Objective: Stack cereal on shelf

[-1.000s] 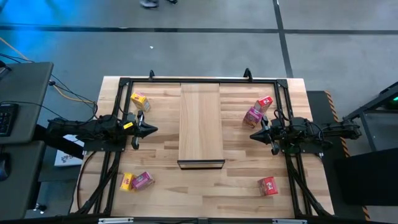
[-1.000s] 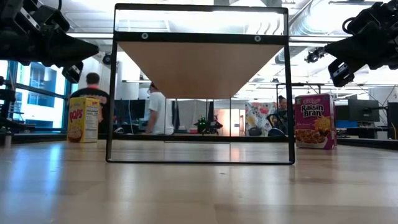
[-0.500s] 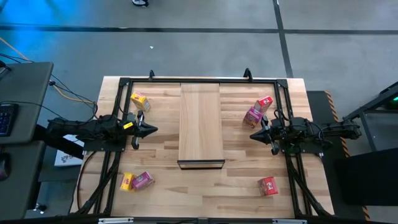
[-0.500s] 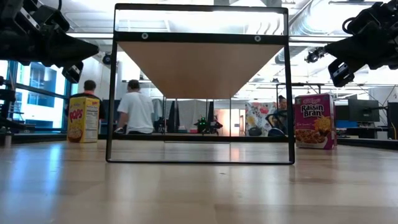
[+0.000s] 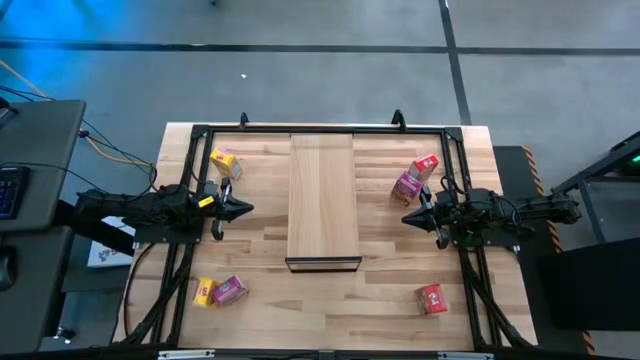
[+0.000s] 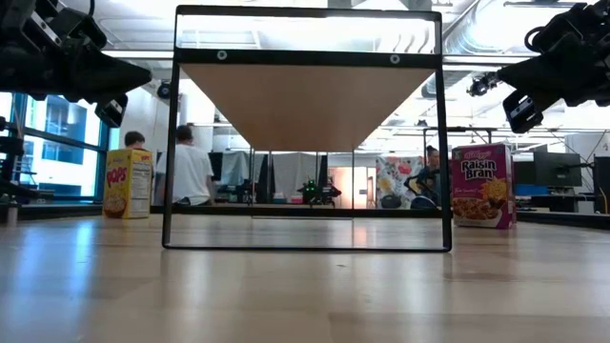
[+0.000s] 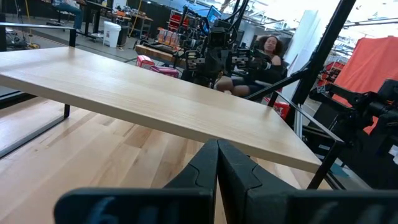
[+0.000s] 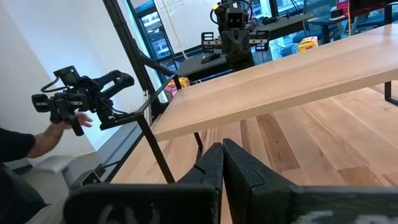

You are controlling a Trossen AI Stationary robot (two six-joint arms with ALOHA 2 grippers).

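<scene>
Both grippers' jaws pressed together, flanking the shelf (image 5: 323, 200), cereal boxes (image 5: 413, 177) lying apart.

Right gripper (image 8: 222, 163) at bottom centre, fingers (image 8: 210, 165) pressed together, pointing up-frame. Shelf (image 8: 280, 87) runs as pale wood board from right edge to centre, on black frame legs over the desk (image 8: 323, 143). Left arm's gripper (image 8: 233, 31) top centre beyond shelf. Person's hand (image 8: 62, 121) w/ dark sleeve at left, near a black device.
</scene>
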